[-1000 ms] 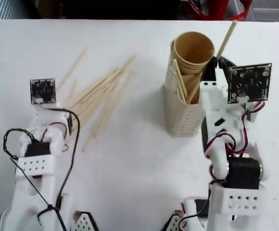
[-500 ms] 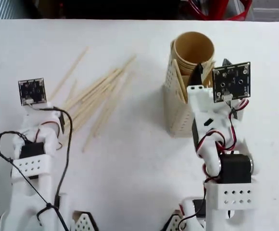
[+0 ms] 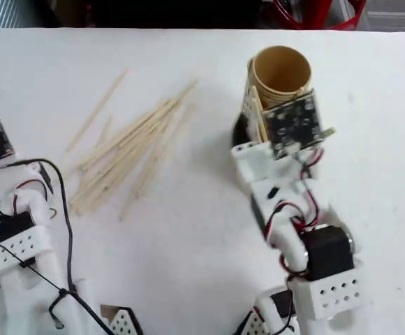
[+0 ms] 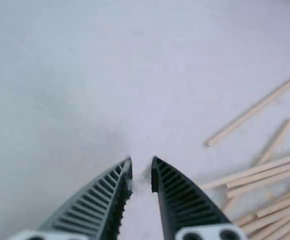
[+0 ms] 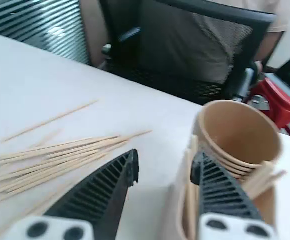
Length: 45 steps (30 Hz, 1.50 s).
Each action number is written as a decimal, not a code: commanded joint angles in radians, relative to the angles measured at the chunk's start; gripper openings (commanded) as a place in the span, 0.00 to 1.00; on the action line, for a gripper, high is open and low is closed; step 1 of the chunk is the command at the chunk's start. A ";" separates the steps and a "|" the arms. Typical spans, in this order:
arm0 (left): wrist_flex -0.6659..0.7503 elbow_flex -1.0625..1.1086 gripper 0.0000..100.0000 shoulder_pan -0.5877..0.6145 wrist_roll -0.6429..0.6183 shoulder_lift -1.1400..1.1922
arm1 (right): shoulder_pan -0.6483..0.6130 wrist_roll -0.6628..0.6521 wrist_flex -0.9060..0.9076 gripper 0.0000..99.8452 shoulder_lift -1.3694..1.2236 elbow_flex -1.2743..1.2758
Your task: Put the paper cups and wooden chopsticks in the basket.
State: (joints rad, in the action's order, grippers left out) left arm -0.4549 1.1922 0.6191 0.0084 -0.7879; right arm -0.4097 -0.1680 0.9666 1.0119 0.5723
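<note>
The job looked partly done. The cups [image 3: 281,70] sat stacked one inside the other in the basket [image 3: 246,105], and a few sticks [image 3: 260,118] stood in there beside them. But most of the chopsticks [image 3: 129,150] lay in a loose pile on the table [image 3: 188,237], well apart from the basket, with one or two lying off on their own. So the cups seemed finished, and picking up the pile was the big part left. The right gripper [image 5: 165,160] was partly open and held nothing; it hung just beside the basket, with one finger near the cups and the other out toward the pile. The left gripper [image 4: 141,170] was low over bare table near the edge of the pile. Its fingers were nearly pressed together with a thin gap, and nothing was pinched between them, though the close view made it hard to be sure they did not touch. The table was plain white and smooth, so thin sticks lying flat on it would likely be tricky to grab. Behind the table stood a black chair [image 5: 185,45], some blinds [image 5: 30,20] and something red [image 5: 280,100].
</note>
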 commanded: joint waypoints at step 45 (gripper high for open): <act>-0.617 -1.791 0.09 0.291 0.000 1.461 | -0.311 0.235 -0.173 0.17 -1.435 -0.555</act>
State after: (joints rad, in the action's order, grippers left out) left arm -1.0119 -0.4081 0.9014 -0.0069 0.5869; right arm -0.7196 0.0575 0.8117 -0.4365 0.0644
